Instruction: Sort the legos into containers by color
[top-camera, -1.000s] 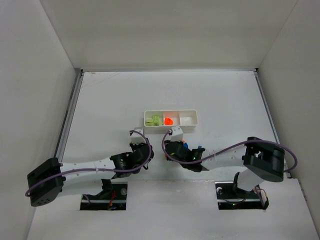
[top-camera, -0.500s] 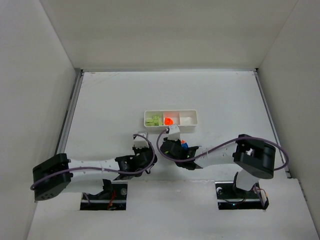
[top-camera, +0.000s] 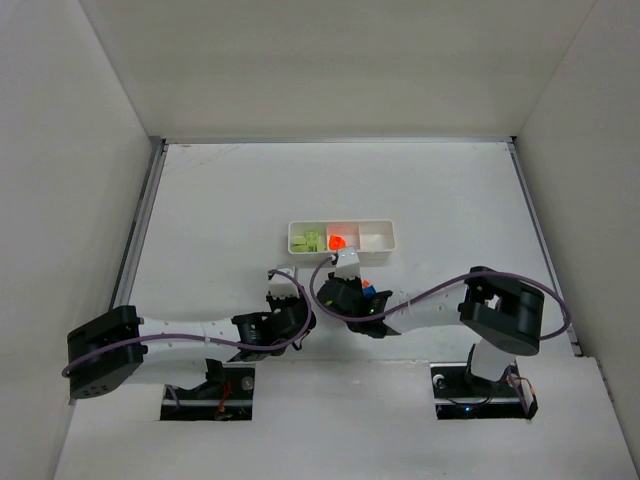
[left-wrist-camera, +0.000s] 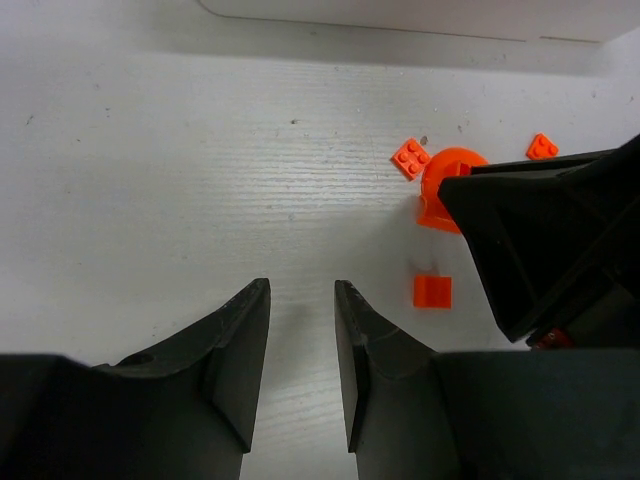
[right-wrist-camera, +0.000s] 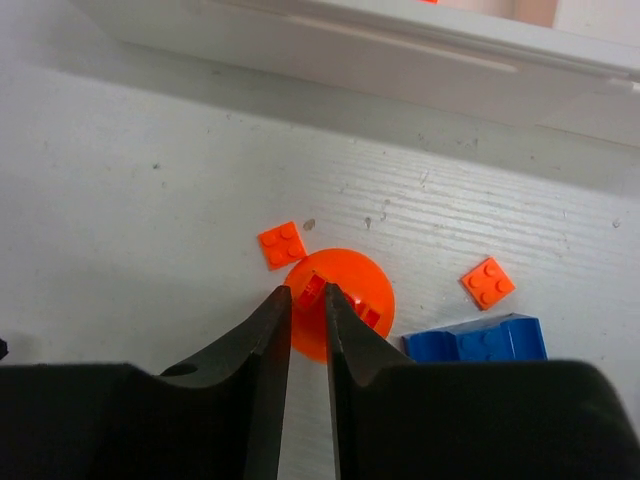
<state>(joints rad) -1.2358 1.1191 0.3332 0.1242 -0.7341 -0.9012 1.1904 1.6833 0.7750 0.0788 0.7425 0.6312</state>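
The white three-compartment tray (top-camera: 384, 254) holds lime green legos (top-camera: 311, 240) in its left compartment and an orange lego (top-camera: 337, 241) in the middle one. In front of it lie a round orange lego (right-wrist-camera: 352, 312), small orange plates (right-wrist-camera: 280, 245) (right-wrist-camera: 488, 282) and a blue brick (right-wrist-camera: 480, 338). My right gripper (right-wrist-camera: 307, 292) is shut on the raised centre of the round orange lego, which rests on the table. My left gripper (left-wrist-camera: 300, 295) is open and empty, just left of these pieces. The left wrist view shows the round lego (left-wrist-camera: 445, 170), an orange plate (left-wrist-camera: 411, 157) and an orange square (left-wrist-camera: 432, 290).
The tray's near wall (right-wrist-camera: 400, 45) runs just beyond the loose pieces. The right gripper's black body (left-wrist-camera: 560, 230) fills the right side of the left wrist view, close to my left fingers (left-wrist-camera: 350, 330). White walls enclose the table.
The left arm has moved right, closer to the right gripper. The right gripper has shifted slightly left and toward the tray, over the round orange lego.
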